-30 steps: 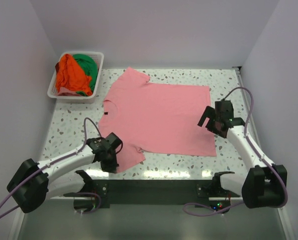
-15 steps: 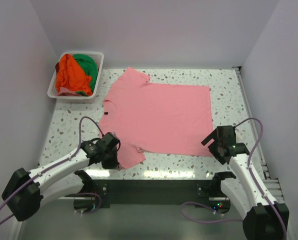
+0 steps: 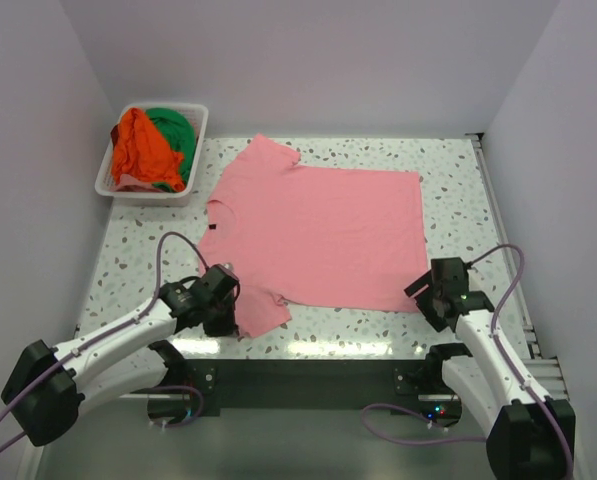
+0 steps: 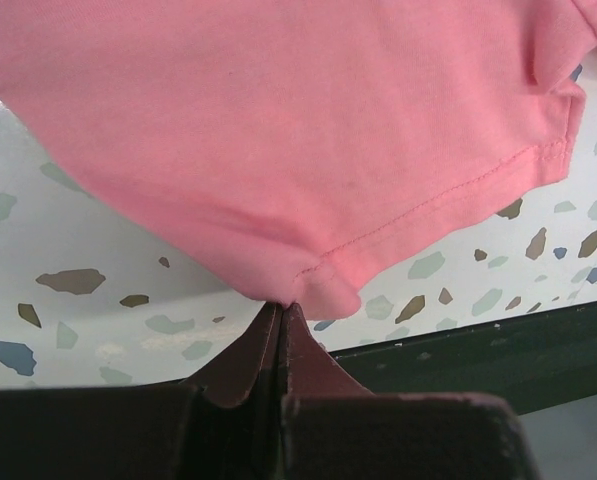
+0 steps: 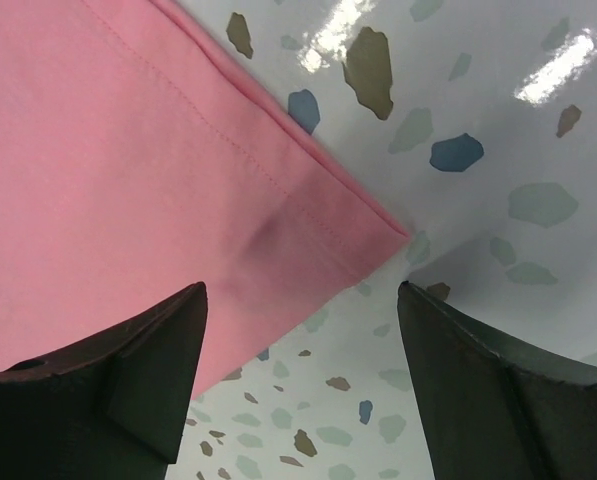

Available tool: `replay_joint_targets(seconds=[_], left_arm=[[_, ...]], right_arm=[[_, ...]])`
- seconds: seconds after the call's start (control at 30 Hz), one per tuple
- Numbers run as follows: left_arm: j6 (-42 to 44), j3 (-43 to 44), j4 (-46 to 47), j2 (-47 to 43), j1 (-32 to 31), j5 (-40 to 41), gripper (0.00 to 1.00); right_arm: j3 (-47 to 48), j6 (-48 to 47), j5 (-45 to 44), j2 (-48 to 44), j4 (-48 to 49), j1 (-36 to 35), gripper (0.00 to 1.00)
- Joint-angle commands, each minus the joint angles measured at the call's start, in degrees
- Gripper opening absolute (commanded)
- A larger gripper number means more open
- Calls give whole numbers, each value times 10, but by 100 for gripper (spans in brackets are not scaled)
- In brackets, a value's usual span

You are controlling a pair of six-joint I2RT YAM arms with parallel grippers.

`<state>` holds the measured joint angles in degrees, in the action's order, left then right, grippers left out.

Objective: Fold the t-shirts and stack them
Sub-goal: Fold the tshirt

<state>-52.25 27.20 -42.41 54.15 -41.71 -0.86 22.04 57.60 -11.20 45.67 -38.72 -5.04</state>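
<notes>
Pink t-shirt (image 3: 318,235) flat on table (image 3: 448,170); left pincer (image 4: 281,305) clenched on sleeve hem (image 4: 308,275); right pincer (image 5: 300,290) released, astride hem corner (image 5: 378,235).

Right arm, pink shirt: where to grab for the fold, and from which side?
Take the near right hem corner of the pink shirt, coming down from the near right edge. It lies flat on the table with that corner free, and the open right pincer sits right over it.

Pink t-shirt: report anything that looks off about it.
The pink t-shirt lies mostly flat. Near its hem corner, under the open right gripper, falls a soft darkish shadow, not a stain. The left gripper pinches the near sleeve, bunching it slightly.
</notes>
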Motion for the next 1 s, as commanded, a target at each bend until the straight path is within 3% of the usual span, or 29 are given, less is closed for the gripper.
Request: replay_joint_targets(seconds=[0.0,0.1,0.2,0.3,0.57,0.67,0.77,0.97], left_arm=[[16,13,19,1,-2,-4,0],[20,17,19,2,-2,-4,0],[25,19,20,3,-2,-6,0],[28,22,20,6,-2,-7,0],[36,44,17,12,-2,-8,0],[40,53,15,10,-2,-8,0],[44,62,16,8,-2,-5,0],[58,95,18,8,-1,7,0]], right_arm=[[-20,18,-18,7,34,1,76],[-36,25,-13,10,61,1,68],[-41,25,-7,20,79,1,49],[-36,23,-5,30,80,1,38],[-21,10,-1,22,54,1,24],[-14,3,1,11,44,1,16],[-12,-6,6,-5,49,1,0],[5,-34,27,6,69,2,0]])
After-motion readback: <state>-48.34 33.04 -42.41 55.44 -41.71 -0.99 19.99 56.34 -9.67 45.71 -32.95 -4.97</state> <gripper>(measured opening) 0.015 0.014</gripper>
